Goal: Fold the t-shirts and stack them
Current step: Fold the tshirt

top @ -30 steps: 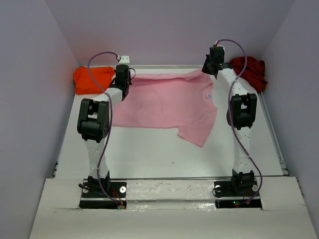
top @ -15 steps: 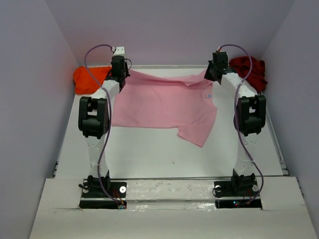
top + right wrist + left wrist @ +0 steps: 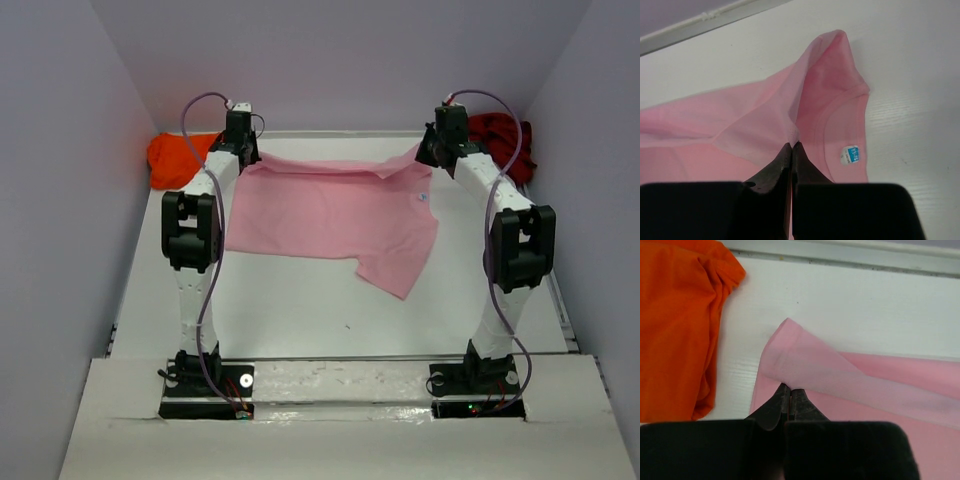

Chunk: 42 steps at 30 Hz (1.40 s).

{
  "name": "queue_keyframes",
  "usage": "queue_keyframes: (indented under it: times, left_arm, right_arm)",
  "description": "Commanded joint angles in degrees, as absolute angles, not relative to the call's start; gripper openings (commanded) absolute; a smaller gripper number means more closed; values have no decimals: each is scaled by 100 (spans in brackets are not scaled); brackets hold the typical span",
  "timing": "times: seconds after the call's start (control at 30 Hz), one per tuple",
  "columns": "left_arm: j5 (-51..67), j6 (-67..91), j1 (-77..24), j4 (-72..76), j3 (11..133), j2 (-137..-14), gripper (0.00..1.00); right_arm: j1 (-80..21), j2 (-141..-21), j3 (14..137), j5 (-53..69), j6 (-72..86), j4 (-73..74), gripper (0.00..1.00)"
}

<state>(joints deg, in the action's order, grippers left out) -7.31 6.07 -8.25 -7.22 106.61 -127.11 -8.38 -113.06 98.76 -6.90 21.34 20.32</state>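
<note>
The light pink t-shirt lies spread across the middle of the table, its far edge lifted at both corners. My left gripper is shut on the far left corner of the pink t-shirt; my right gripper is shut on a fold of the pink t-shirt near the collar and its blue label. The bright orange t-shirt lies bunched at the far left and shows in the left wrist view. The dark red t-shirt lies crumpled at the far right.
The white table is walled by purple panels on three sides, with a raised rim along the far edge. The pink shirt's near sleeve points toward the arm bases.
The right gripper has moved outward to the right, pulling the pink t-shirt's far edge with it; the shirt has stayed in about the same place.
</note>
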Motion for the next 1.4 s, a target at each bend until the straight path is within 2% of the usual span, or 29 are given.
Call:
queue_keyframes:
  times: [0.0,0.2,0.53,0.83,1.03,1.1,1.13,1.23,1.37]
  left_arm:
    - [-440,633,-809,-1432,10820,-12691,0]
    - [-342,598,-817,-2179,11162,-12911,0]
    - [-695,676,-800,-2706,10750,-12850,0]
    - [-72,861,-809,-2110,9195,-11630,0]
    - [193,914,-826,-1837,8859,-11031,0]
    - [316,958,-826,-1811,8929,-10916,8]
    - [377,958,-826,-1741,8938,-10864,20]
    - [553,1019,-826,-1618,8974,-10706,31]
    - [756,1099,-817,-1564,9096,-10582,38]
  right_arm:
    - [-905,-10899,9563,-721,2232,2091,0]
    - [-905,-10609,9176,-659,2329,2145,0]
    - [-958,-10283,8781,-615,2320,2145,0]
    - [-958,-10292,8780,-536,2373,2162,0]
    - [-1010,-10327,8771,-448,2382,2162,0]
    - [-1011,-10336,8754,-448,2373,2153,0]
    - [-1011,-10353,8754,-457,2373,2162,0]
    - [-1011,-10345,8745,-501,2329,2162,0]
    - [-1011,-10371,8771,-510,2312,2162,0]
